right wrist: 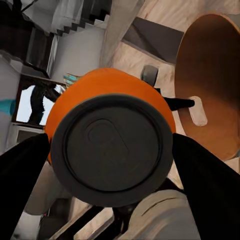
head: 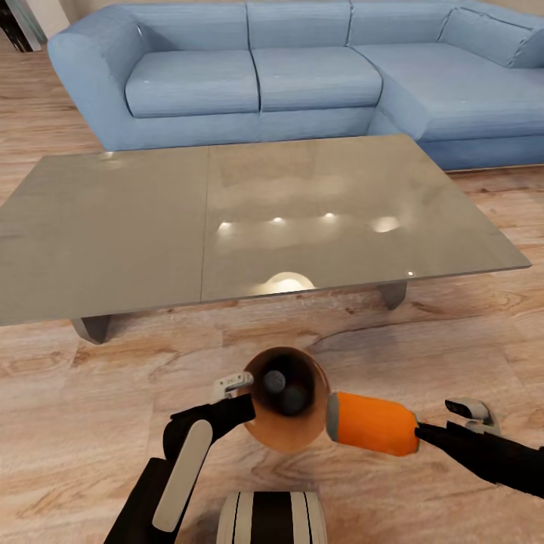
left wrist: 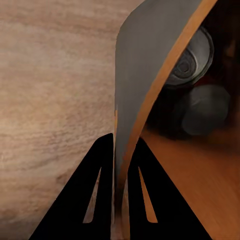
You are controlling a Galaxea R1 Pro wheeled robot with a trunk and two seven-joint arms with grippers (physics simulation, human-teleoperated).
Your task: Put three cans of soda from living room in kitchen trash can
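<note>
right jaws [head: 420, 434] clamping orange soda can [head: 372, 423], left jaws [left wrist: 116, 165] pinching bin rim [left wrist: 150, 100]

There are three soda cans, one orange can [head: 372, 424] held on its side and two grey-topped cans [head: 274, 381] [head: 295, 396] inside the one brown bin [head: 287, 434], plus one grey table [head: 227, 219], one blue sofa [head: 302, 68] and two grippers [head: 245, 381] [head: 417, 432].
</note>
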